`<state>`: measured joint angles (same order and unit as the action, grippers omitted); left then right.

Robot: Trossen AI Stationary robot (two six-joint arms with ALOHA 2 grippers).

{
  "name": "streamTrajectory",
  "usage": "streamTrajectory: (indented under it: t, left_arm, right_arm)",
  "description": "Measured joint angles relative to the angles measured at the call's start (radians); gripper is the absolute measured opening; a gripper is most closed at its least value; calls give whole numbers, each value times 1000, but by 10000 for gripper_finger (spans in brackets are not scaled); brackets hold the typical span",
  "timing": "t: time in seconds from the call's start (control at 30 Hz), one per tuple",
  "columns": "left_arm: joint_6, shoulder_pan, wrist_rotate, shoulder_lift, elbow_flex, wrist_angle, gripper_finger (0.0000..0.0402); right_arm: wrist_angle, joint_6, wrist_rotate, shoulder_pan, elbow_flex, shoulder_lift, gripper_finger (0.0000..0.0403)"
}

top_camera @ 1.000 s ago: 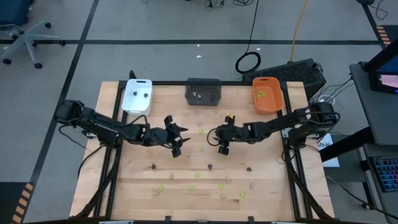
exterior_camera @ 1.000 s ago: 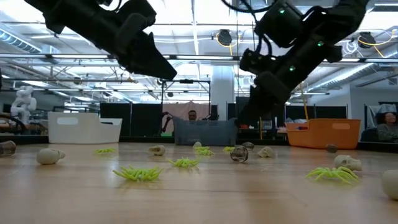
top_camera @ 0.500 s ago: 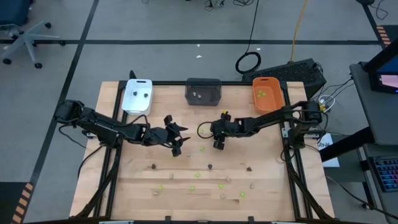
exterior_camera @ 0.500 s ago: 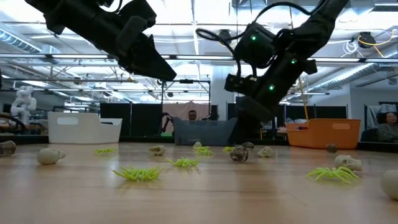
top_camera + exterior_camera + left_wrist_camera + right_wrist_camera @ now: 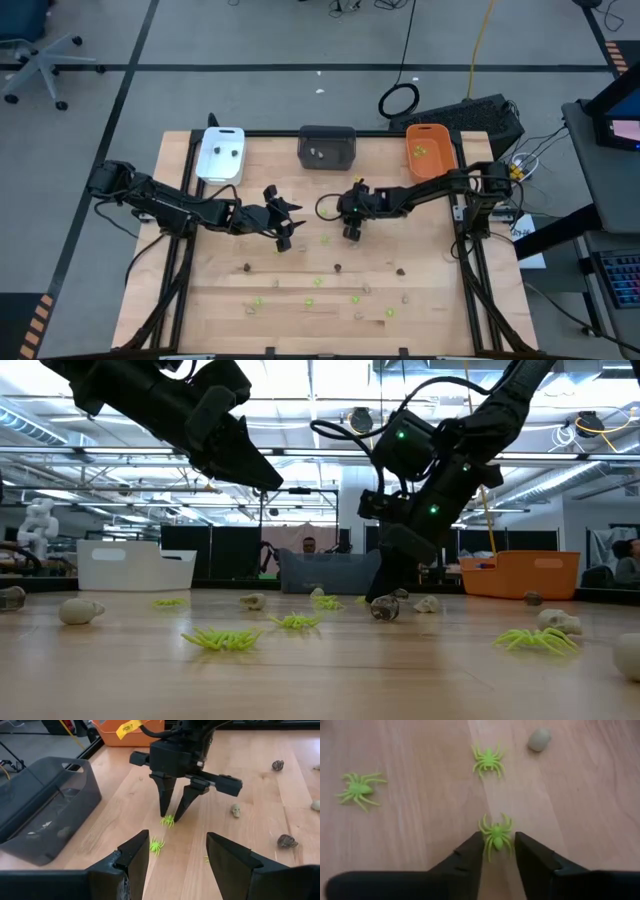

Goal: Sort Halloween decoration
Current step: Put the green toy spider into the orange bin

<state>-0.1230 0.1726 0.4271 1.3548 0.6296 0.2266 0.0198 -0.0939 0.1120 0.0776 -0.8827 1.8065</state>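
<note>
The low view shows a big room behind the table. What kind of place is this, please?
Probably a robotics lab or workshop. Ceiling light strips run over a wide open hall, a person sits at the far side, and the wooden table carries sorting trays such as the orange tray.

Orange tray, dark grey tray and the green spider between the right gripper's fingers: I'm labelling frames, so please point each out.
Orange tray [image 5: 446,165], high view, its right rim.
Dark grey tray [image 5: 327,130], high view, its far rim.
Green spider [image 5: 496,835], right wrist view, its body.

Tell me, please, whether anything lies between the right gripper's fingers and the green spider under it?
Nothing visible does: the right gripper is down at the table with its open fingers either side of the green spider, bare wood around it.
</note>
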Motion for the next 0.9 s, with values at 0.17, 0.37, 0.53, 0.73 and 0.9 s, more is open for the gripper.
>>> streamTrajectory:
  t: [0.17,0.37,0.53,0.73,0.9]
  left_arm:
    - [0,0,0,0,0,0,196]
    - [0,0,-1,0,0,0,196]
    - [0,0,-1,0,0,-1,196]
    - [0,0,-6,0,0,-9,196]
    - [0,0,-6,0,0,-25,196]
  right_arm:
    - [12,23,-9,-2,1,0,38]
    - [15,52,-10,-5,2,0,5]
    - [14,72,-8,-20,4,-11,1]
    - [-3,94,-24,-51,7,-102,0]
    - [-40,91,-61,-104,6,-203,0]
